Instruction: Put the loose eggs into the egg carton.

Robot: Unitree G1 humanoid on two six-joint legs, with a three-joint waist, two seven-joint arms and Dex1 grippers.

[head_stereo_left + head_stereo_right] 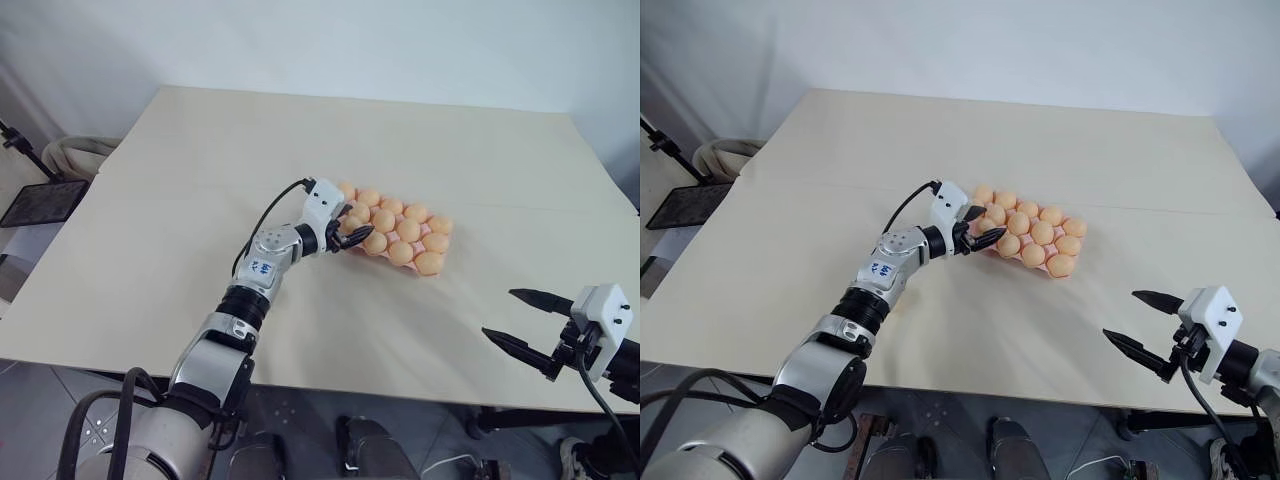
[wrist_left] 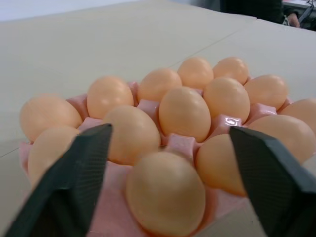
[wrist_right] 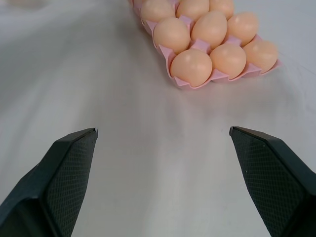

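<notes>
The pink egg carton [image 2: 180, 144] lies at the middle of the table, all its cups but the front left corner one filled with pale orange eggs [image 1: 408, 230]. The loose eggs are out of view: every egg I see sits in a cup. My left gripper [image 1: 350, 233] is at the carton's left end, open, its fingers [image 2: 74, 173] spread on either side of the front-row egg beside the empty corner, which rests in its cup untouched. My right gripper [image 1: 498, 313] hangs open over the table's front right edge, pointing toward the carton's near end [image 3: 191, 66] with nothing between its fingers.
The light wooden table [image 1: 200, 180] reaches far to the left of and behind the carton. Off its left side stand a black flat panel on a stand [image 1: 40, 203] and a coil of hose [image 1: 75, 152]. A white wall runs behind.
</notes>
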